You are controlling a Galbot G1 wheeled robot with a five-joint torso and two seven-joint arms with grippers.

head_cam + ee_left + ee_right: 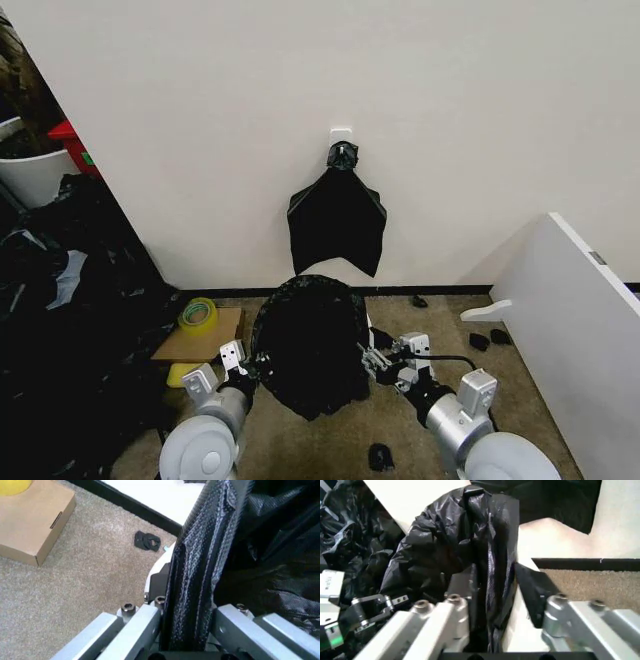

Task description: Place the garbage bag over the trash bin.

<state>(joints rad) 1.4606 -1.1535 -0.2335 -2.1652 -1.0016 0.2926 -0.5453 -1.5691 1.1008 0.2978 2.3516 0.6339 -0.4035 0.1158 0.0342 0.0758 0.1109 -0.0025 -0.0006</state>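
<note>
Garbage bag [308, 345]: black, glossy, crinkled; you see it spread open in the trash bin, on the carpet just in front of the wall socket's hanging black bag bunch [337, 222]. It lines the bin's inside and hangs down its sides.

Trash bin [159, 564]: white, almost wholly hidden by the bag; in the left wrist view you catch a sliver of its pale wall beside the pinched plastic.

Left gripper [240, 362]: at the bag's left side, touching it. In the left wrist view a gathered fold of the bag [197, 577] runs straight down between the two fingers [140, 628], and the jaws are clamped on that fold.

Right gripper [376, 358]: at the bag's right side, touching it. In the right wrist view a fold of the bag [487, 573] drops between its fingers [445, 624]; the jaws are still closing on it, with the fold nearer one finger than the other.

Cardboard box [200, 338]: flat on the carpet left of the bag, with a roll of tape [198, 314] on it.

Heap of black plastic sheeting [60, 330]: further left of the bag.

White board [585, 330]: leaning to the right of the bag, well apart.
</note>
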